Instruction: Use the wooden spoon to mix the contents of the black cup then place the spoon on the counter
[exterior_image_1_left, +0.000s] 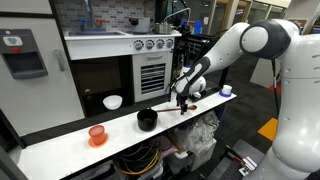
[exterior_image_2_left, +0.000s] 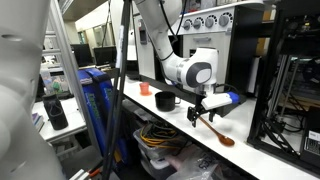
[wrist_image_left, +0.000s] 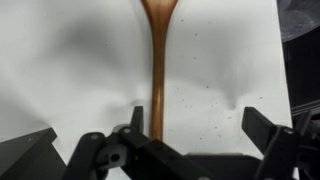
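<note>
We see the gripper (exterior_image_1_left: 183, 102) of the white arm hanging low over the counter (exterior_image_1_left: 60, 150), just beside the black cup (exterior_image_1_left: 147, 119). Its jaws are spread wide and clasp nothing. The wooden spoon (wrist_image_left: 157, 70) lies on the white surface. In the wrist view its slender handle runs in between the two dark fingers (wrist_image_left: 262, 128), closer to one than to the other. We cannot tell whether that nearer finger touches the wood.

In an exterior view the spoon (exterior_image_2_left: 214, 129) stretches away from the black cup (exterior_image_2_left: 165, 101). Its handle is under the gripper (exterior_image_2_left: 203, 110) and its rounded bowl lies at the far end, well apart from the cup. The gripper thus stands between the cup and the spoon's bowl.

The black cup sits upright on the counter in both exterior views, its wide mouth open to the ceiling. What it holds is too dark for us to make out.

An orange-red cup (exterior_image_1_left: 97, 134) stands upright on the counter on the opposite side of the black cup from the gripper, near it but not touching. A white bowl (exterior_image_1_left: 113, 102) rests behind the black cup, toward the white appliance. The bowl does not share the same surface.
</note>
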